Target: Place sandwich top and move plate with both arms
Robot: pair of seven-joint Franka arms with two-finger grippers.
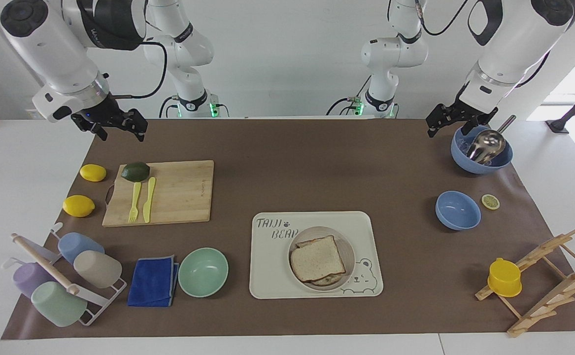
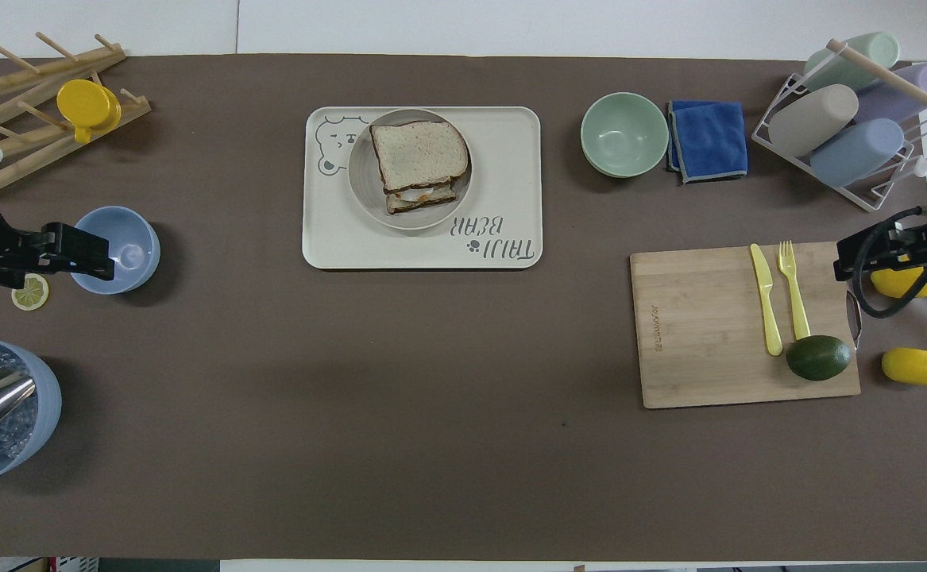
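The left gripper (image 1: 446, 124) hangs in the air near the small blue bowl, at the left arm's end of the table; its black fingers stand apart with nothing between them. The right gripper (image 1: 118, 129) hangs over the brown mat at the right arm's end, near the wooden cutting board (image 1: 179, 193), likewise spread and empty. In the overhead view both arms are cut off at the frame edges. The sandwich top (image 1: 317, 258), a square beige bread slice with brown crust, lies on the stack in the small round pale plate (image 1: 348, 251), hiding most of the filling. The plate sits on the rectangular cream bear tray (image 1: 272, 266).
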